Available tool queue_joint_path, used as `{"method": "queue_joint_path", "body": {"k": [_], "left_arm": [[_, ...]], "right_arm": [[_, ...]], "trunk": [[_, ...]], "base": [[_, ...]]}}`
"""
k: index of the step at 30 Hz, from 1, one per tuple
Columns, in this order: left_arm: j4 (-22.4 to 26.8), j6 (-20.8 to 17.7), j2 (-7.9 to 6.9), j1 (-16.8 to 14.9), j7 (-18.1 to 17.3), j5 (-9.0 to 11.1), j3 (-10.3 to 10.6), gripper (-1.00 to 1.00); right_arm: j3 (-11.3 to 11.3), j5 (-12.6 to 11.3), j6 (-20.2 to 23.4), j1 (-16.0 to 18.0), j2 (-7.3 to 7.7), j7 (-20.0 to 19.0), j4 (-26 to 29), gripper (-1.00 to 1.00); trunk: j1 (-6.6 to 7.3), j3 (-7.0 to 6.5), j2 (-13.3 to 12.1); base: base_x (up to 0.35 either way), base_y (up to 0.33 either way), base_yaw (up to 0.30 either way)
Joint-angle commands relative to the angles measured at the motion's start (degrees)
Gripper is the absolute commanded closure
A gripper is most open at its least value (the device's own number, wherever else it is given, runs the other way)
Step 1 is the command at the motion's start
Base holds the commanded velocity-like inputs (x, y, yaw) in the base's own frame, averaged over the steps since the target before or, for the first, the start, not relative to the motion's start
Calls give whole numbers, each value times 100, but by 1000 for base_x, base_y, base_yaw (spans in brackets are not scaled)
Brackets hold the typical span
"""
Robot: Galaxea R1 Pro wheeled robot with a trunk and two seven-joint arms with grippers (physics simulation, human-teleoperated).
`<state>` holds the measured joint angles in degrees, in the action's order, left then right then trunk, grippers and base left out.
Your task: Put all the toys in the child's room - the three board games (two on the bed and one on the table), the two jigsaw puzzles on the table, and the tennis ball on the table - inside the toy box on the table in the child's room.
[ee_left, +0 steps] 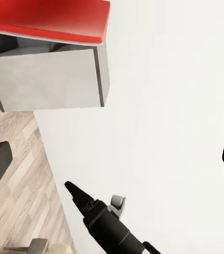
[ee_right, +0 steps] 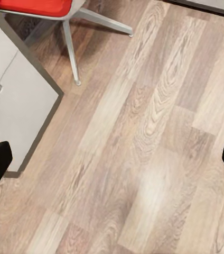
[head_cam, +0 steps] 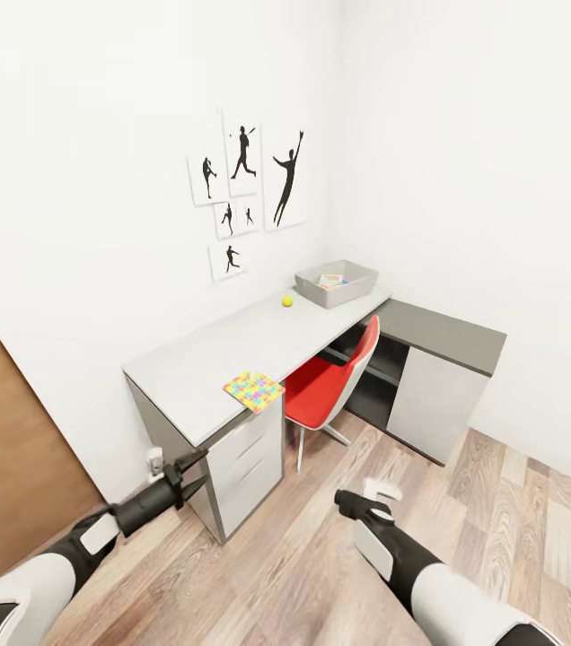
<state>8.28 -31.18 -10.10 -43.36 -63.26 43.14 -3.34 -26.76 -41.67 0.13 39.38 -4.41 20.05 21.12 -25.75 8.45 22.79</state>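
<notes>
On the grey desk (head_cam: 214,350) a colourful jigsaw puzzle (head_cam: 253,390) lies at the near edge, partly overhanging it. A small yellow tennis ball (head_cam: 287,301) rests farther along, just before the grey toy box (head_cam: 357,285) at the far end. Inside the box lies a flat colourful item (head_cam: 331,280). My left gripper (head_cam: 194,473) hangs open low beside the desk's drawers, holding nothing. Over the wooden floor my right gripper (head_cam: 357,501) is also open and empty. In the wrist views each gripper's (ee_left: 112,164) (ee_right: 112,161) fingers stand far apart. The bed is out of view.
A red chair (head_cam: 330,381) is tucked under the desk's middle. A drawer unit (head_cam: 248,458) stands under the near end and a darker side cabinet (head_cam: 438,381) joins at the right. A brown door (head_cam: 7,449) is at the left. Silhouette posters (head_cam: 250,188) hang above.
</notes>
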Motion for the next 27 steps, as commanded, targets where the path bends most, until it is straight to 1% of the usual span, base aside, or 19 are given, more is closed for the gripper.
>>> {"method": "queue_joint_path", "body": {"k": [1, 5, 7, 11, 23, 27], "left_arm": [[-2, -39, 10, -5, 97, -18, -56, -100], [3, -17, 26, -5, 244, -16, -137, -100], [11, -4, 31, -5, 267, -11, -162, -100], [21, 4, 27, -6, 244, -8, -174, -100], [22, -26, 18, -6, 290, -8, -198, -100], [22, -28, 13, -5, 288, -8, -195, -100]], "right_arm": [[-52, -40, 21, 5, 49, 39, 24, -100], [-95, 1, 130, 5, 113, 51, 68, -100], [-106, 17, 350, 4, 135, 44, 71, -100], [-109, 25, 597, 8, 166, 36, 80, -100], [-119, 27, 663, 2, 173, 34, 101, -100], [-121, 27, 664, 0, 170, 36, 102, -100]], "trunk": [[-3, 14, 12], [-3, 16, 12], [-3, 17, 12], [-3, 17, 12], [-3, 17, 12], [-91, 89, 173]], "base": [[0, 0, 11], [0, 0, 12], [0, 0, 4], [0, 0, 1], [0, 0, 0], [0, 0, 0]]}}
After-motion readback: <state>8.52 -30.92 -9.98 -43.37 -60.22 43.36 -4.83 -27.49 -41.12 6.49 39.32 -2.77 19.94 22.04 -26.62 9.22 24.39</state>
